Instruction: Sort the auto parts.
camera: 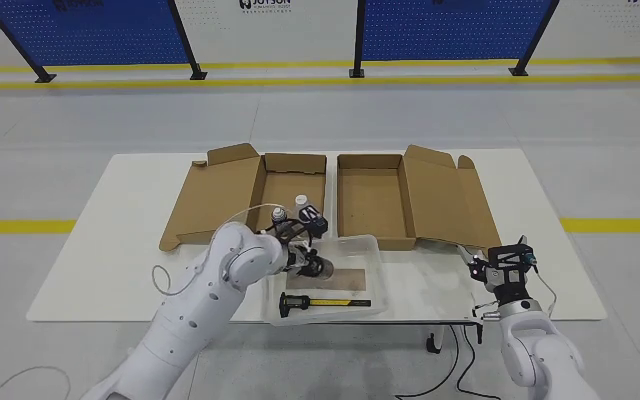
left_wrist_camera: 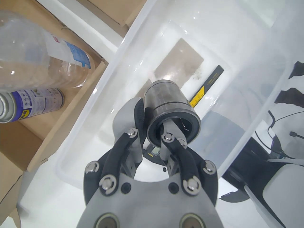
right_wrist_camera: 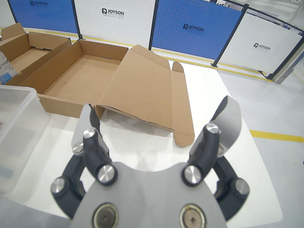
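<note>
My left gripper (left_wrist_camera: 154, 119) is shut on a steel cylindrical bearing (left_wrist_camera: 169, 106), one finger outside it and one inside its bore, held above the clear plastic bin (left_wrist_camera: 133, 36). From above, that gripper (camera: 305, 262) hangs over the bin's (camera: 362, 243) left part. In the bin lie a black and yellow caliper (camera: 322, 302) and a brown card (camera: 345, 279). My right gripper (right_wrist_camera: 158, 112) stands open with nothing in it, above the table's right front part (camera: 500, 262). The left cardboard box (camera: 290, 190) holds a clear bottle (left_wrist_camera: 35, 55) and a spray can (left_wrist_camera: 30, 105).
The right cardboard box (camera: 375, 200) stands beside the left one with its lid flap (camera: 445, 195) folded out flat toward my right gripper. Blue and white fence panels (right_wrist_camera: 190, 20) stand beyond the table (camera: 120, 240).
</note>
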{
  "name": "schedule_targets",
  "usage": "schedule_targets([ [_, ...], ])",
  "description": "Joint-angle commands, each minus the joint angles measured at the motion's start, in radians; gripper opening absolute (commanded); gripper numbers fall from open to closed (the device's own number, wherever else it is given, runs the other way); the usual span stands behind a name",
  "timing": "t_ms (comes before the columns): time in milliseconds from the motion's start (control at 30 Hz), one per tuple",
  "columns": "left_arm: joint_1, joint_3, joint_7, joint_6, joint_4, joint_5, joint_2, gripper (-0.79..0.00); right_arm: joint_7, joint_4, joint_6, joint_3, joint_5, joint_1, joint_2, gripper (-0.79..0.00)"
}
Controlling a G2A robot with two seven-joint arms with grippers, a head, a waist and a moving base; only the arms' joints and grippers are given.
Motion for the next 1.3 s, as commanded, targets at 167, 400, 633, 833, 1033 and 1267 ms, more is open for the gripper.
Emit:
schedule_targets([
  [167, 0.092, -0.037, 0.004, 0.046, -0.125, 0.015, 0.018, -0.785, 0.0, 0.0, 0.0, 0.0, 0.0, 0.0, 0.0, 0.0],
  [400, 0.146, -0.065, 0.011, 0.066, -0.18, 0.023, 0.03, -0.785, 0.0, 0.0, 0.0, 0.0, 0.0, 0.0, 0.0, 0.0],
  [633, 0.159, -0.077, 0.008, 0.068, -0.194, 0.029, 0.037, -0.785, 0.0, 0.0, 0.0, 0.0, 0.0, 0.0, 0.0, 0.0],
  [833, 0.171, -0.11, 0.016, 0.082, -0.215, 0.035, 0.046, -0.785, 0.0, 0.0, 0.0, 0.0, 0.0, 0.0, 0.0, 0.0],
  [1033, 0.205, -0.192, 0.004, 0.098, -0.272, 0.067, 0.064, -0.785, 0.0, 0.0, 0.0, 0.0, 0.0, 0.0, 0.0, 0.0],
  [1267, 0.259, -0.293, 0.004, 0.103, -0.336, 0.094, 0.084, -0.785, 0.0, 0.0, 0.0, 0.0, 0.0, 0.0, 0.0, 0.0],
])
